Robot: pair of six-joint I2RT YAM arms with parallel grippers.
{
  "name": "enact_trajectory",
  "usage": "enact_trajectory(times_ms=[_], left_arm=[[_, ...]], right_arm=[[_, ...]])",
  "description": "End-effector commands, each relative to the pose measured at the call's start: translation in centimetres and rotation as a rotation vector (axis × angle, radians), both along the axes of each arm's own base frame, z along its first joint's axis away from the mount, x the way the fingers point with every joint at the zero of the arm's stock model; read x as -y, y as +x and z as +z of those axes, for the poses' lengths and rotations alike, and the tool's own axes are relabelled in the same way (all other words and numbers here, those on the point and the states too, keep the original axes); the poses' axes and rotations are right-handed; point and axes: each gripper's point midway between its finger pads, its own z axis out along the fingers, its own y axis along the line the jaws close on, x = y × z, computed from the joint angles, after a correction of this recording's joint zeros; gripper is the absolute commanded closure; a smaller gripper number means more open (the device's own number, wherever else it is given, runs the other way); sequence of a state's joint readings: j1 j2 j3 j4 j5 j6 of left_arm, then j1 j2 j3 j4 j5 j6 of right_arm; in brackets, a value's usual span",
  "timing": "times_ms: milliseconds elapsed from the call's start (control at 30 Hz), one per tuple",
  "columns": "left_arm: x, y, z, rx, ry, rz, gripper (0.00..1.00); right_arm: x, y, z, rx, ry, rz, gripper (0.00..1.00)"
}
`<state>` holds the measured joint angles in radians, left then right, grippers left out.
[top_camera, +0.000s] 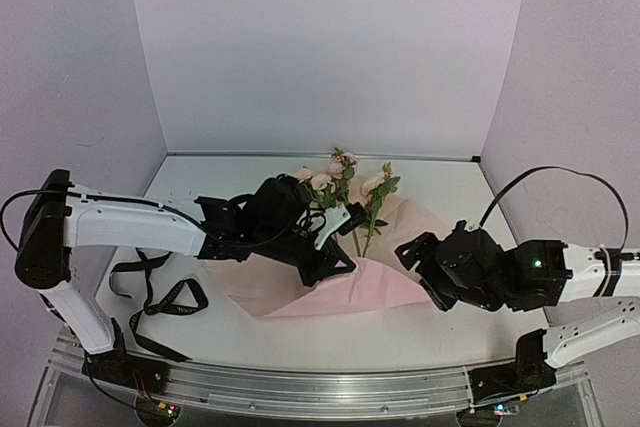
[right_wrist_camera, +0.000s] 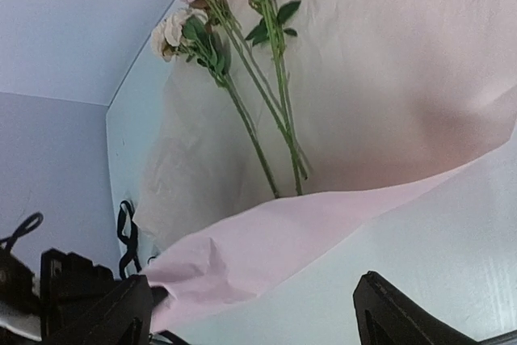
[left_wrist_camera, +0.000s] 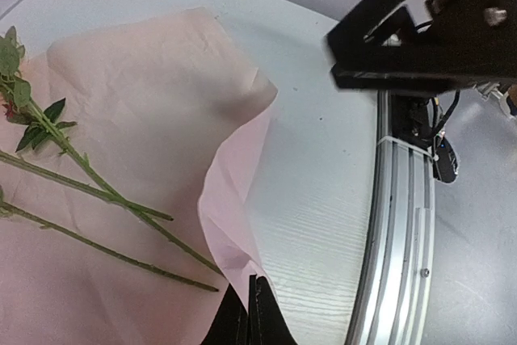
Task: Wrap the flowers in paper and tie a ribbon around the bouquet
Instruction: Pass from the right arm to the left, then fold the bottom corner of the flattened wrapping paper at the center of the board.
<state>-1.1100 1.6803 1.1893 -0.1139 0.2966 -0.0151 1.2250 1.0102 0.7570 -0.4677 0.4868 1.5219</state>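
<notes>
The pink paper (top_camera: 345, 287) lies on the table with its near edge folded up over the stems. The flowers (top_camera: 340, 175) rest on it, blooms toward the back wall. In the left wrist view my left gripper (left_wrist_camera: 254, 300) is shut on the paper's (left_wrist_camera: 145, 78) lifted edge, next to the green stems (left_wrist_camera: 105, 191). My left gripper (top_camera: 342, 265) sits near the fold's middle. My right gripper (top_camera: 415, 259) stands open just right of the fold, with nothing between its fingers (right_wrist_camera: 412, 313). The ribbon (top_camera: 150, 292) lies loose at the left.
The black ribbon (right_wrist_camera: 125, 232) shows beyond the paper's (right_wrist_camera: 283, 240) far corner in the right wrist view. A metal rail (left_wrist_camera: 400, 224) runs along the table's near edge. White walls close in the table's back and sides.
</notes>
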Motion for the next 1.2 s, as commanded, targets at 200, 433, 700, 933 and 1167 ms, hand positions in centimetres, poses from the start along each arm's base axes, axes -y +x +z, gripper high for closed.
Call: enact_trajectory(times_ms=[200, 433, 700, 933, 1167], left_arm=[[1.7, 8.1, -2.3, -0.060, 0.037, -0.081, 1.00], [1.9, 11.5, -4.0, -0.151, 0.035, -0.070, 1.00], [2.1, 13.7, -2.4, -0.180, -0.013, -0.068, 0.94], [2.8, 15.6, -3.7, -0.245, -0.019, -0.085, 0.98], [2.2, 17.5, -5.2, -0.275, -0.005, -0.055, 0.98]], right_arm=[[3.7, 1.6, 1.5, 0.258, -0.570, 0.214, 0.08], [-0.6, 2.3, -1.6, 0.169, -0.726, 0.435, 0.17], [-0.5, 5.4, -6.9, -0.044, -0.560, 0.486, 0.15], [-3.1, 7.6, -7.7, -0.009, -0.447, 0.629, 0.07], [-2.8, 9.9, -9.5, -0.049, -0.431, 0.640, 0.06]])
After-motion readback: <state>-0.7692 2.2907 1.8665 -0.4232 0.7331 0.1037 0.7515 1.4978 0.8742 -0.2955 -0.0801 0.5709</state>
